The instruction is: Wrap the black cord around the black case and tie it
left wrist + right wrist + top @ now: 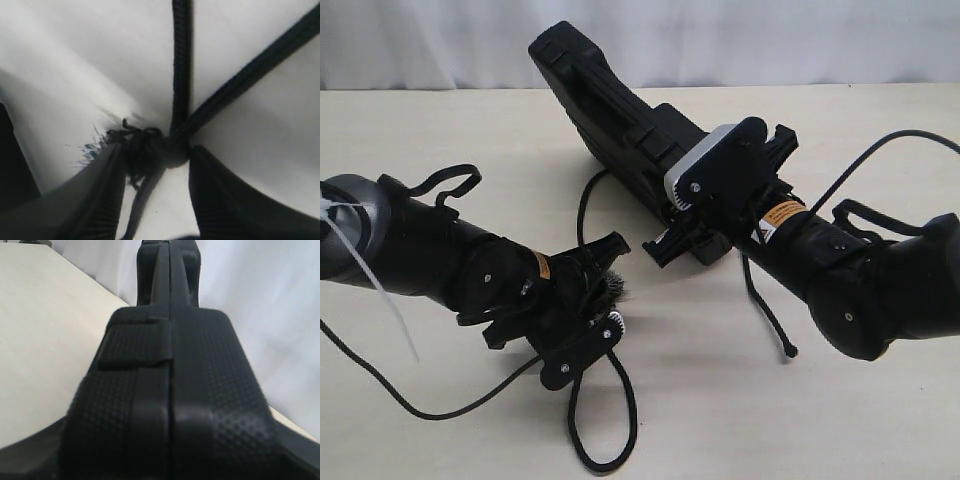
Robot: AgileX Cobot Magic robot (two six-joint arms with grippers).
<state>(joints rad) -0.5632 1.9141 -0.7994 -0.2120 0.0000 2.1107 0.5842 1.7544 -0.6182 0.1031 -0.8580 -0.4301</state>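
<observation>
Black fingers of the left end effector are open around the black cord at its knot, where a frayed tuft sticks out. Two braided strands run off from the knot, and a loop of cord lies on the pale surface. The right end effector is closed on one end of the black case, matte and textured, which stands tilted on its edge mid-surface. A white curtain hangs behind.
</observation>
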